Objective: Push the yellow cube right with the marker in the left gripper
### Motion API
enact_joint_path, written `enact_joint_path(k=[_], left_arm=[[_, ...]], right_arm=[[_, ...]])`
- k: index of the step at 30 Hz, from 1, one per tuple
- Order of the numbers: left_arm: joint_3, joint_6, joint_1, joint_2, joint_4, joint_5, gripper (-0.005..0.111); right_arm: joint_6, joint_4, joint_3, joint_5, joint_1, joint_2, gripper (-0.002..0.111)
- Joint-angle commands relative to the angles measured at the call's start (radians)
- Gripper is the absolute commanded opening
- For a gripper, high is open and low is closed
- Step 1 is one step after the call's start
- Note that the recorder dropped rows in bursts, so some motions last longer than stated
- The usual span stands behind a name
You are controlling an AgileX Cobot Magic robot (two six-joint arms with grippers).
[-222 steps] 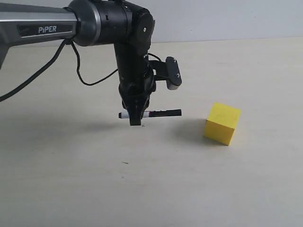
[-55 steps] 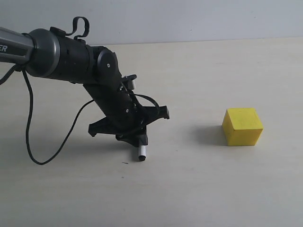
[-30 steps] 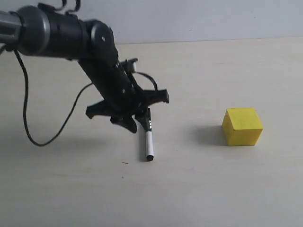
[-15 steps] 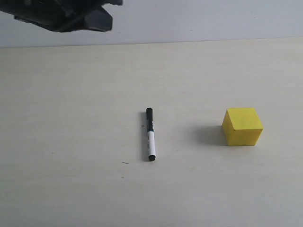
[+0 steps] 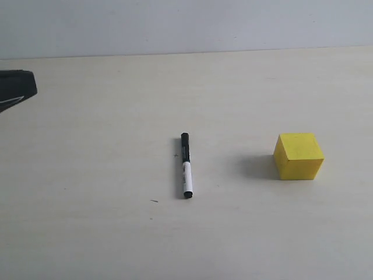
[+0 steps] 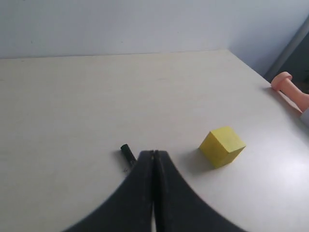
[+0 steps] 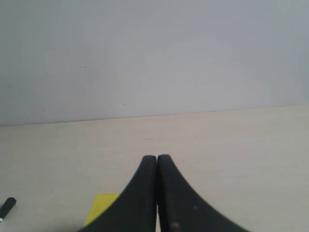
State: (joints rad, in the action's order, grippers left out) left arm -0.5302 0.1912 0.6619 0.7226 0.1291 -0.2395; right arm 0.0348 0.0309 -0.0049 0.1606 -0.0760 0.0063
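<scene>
Left tool [image 6: 153,157] now off marker [image 5: 185,165]

Matt yellow cube [image 5: 298,156], glossy plastic marker [image 5: 186,166], smooth pale matt tabletop [image 5: 87,175]

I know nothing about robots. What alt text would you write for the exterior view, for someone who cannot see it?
A black-and-white marker lies alone on a pale table, with a yellow cube standing apart to its right. Only a black part of the robot shows at the left edge, touching neither.
</scene>
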Motion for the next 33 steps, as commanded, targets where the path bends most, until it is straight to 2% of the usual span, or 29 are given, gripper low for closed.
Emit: enact_joint_path(k=[1, 16, 19, 23, 26, 29, 33], left_arm=[[0.018, -0.005, 0.005, -0.015, 0.002, -0.013, 0.0], [0.018, -0.03, -0.006, -0.011, 0.002, 0.028, 0.0], [0.023, -0.071, -0.122, -0.041, 0.002, 0.018, 0.0], [0.086, -0.109, -0.365, -0.163, -0.029, 0.018, 0.0], [0.151, -0.141, -0.488, -0.283, -0.09, 0.018, 0.0], [0.254, -0.152, -0.573, -0.428, -0.12, 0.086, 0.0], [0.435, -0.132, -0.583, -0.645, -0.116, 0.153, 0.0]], right_arm=[[-0.004, -0.004, 0.005, -0.008, -0.005, -0.006, 0.0], [-0.007, -0.004, 0.005, -0.008, -0.005, -0.006, 0.0], [-0.007, -0.004, 0.005, -0.008, -0.005, -0.006, 0.0], [-0.007, -0.004, 0.005, -0.008, -0.005, -0.006, 0.0], [-0.004, -0.004, 0.005, -0.008, -0.005, -0.006, 0.0], [-0.004, -0.004, 0.005, -0.008, -0.005, -0.006, 0.0], [-0.006, -0.004, 0.005, -0.008, -0.005, -0.006, 0.0]])
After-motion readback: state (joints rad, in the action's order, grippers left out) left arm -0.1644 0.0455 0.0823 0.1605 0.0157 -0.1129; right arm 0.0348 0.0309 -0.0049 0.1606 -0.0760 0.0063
